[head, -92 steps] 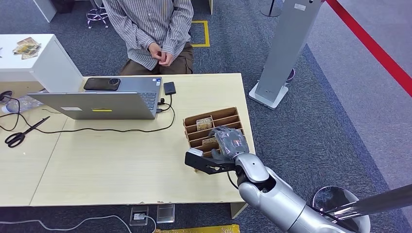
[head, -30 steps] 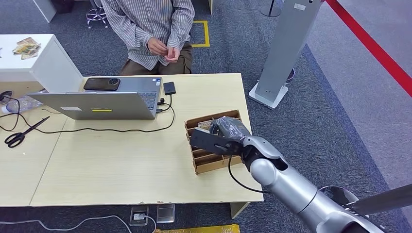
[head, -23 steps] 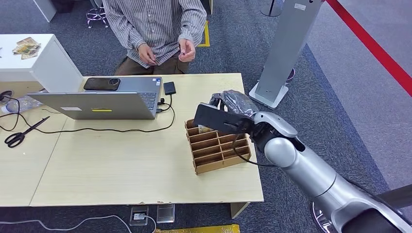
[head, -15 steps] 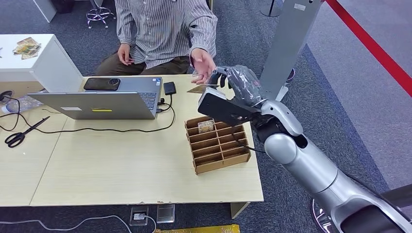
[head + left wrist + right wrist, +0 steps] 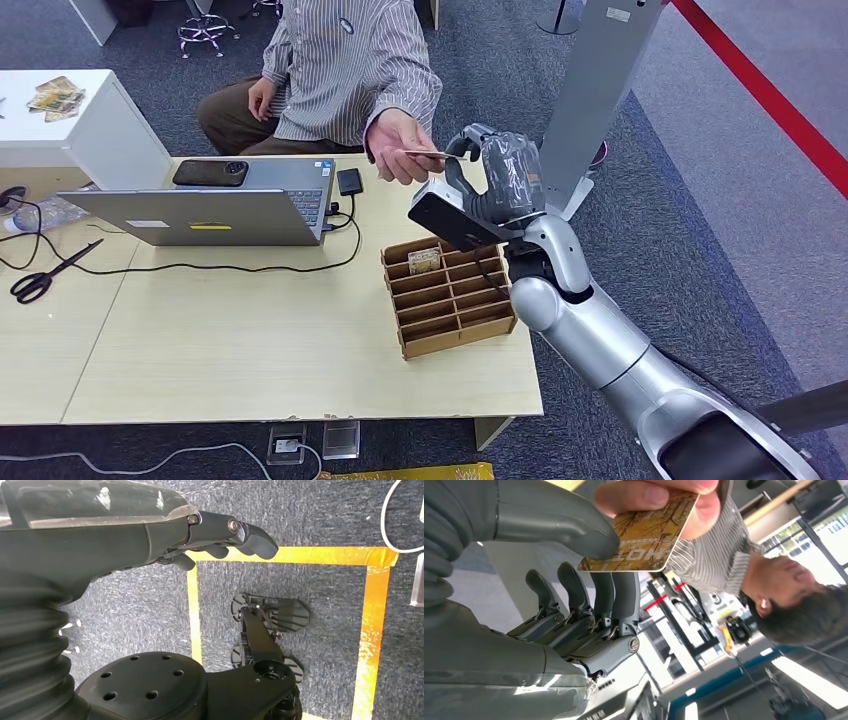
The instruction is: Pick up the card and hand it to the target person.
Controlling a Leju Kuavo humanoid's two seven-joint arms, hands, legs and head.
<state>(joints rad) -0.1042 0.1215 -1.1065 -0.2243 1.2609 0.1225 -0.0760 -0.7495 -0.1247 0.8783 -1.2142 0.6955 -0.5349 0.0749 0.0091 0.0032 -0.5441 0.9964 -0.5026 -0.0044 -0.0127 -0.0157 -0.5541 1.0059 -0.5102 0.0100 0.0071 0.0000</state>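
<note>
The card point(image 5: 644, 535) is golden-brown with a tree print. My right hand point(image 5: 492, 178) is raised above the far edge of the table point(image 5: 250, 340) and pinches the card between its thumb point(image 5: 569, 525) and fingers point(image 5: 619, 595). The seated person's hand point(image 5: 398, 143) grips the card's other end point(image 5: 428, 154); in the right wrist view the person's fingertips point(image 5: 649, 492) lie on both of its faces. The person in a striped shirt point(image 5: 350, 60) leans toward me. My left hand point(image 5: 150, 535) hangs over the carpet, holding nothing.
A wooden divider box point(image 5: 450, 300) with one more card point(image 5: 423, 258) stands below my right arm. A laptop point(image 5: 200, 205), a phone point(image 5: 210, 173), a small black device point(image 5: 348, 181), a cable and scissors point(image 5: 40, 280) lie to the left. A white pillar point(image 5: 590, 100) stands behind the right hand.
My right hand lifted the card out of the divider box and carried it up and away toward the person. The person leaned in, reached out and took hold of the card.
</note>
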